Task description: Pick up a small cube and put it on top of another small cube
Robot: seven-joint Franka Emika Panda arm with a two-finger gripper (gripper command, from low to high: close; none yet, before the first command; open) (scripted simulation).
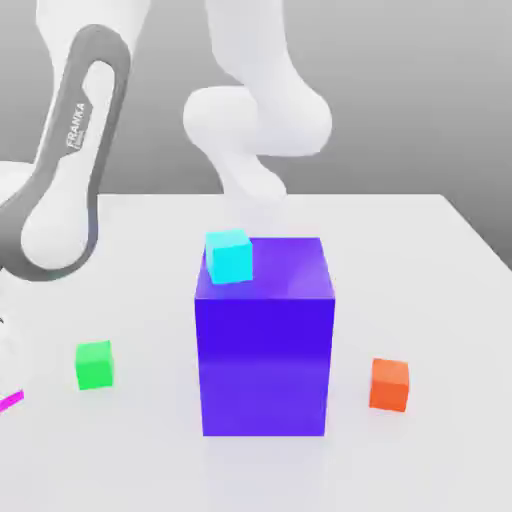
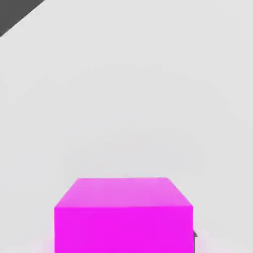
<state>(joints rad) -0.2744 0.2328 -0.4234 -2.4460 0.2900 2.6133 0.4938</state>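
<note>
A small magenta cube (image 2: 123, 215) fills the near part of the hand view, held in the gripper above the white table. In the exterior view only a thin magenta sliver (image 1: 10, 401) of it shows at the far left edge. The gripper itself lies outside the exterior view, beyond its left edge. Other small cubes appear in the exterior view: a cyan one (image 1: 229, 256) on the top left corner of the big blue-purple block (image 1: 264, 350), a green one (image 1: 94, 364) on the table at the left, and an orange one (image 1: 389, 384) at the right.
The white and grey arm links (image 1: 70, 150) rise at the exterior view's left and behind the big block. The table's far edge (image 1: 350, 196) runs behind the block, with grey backdrop beyond it.
</note>
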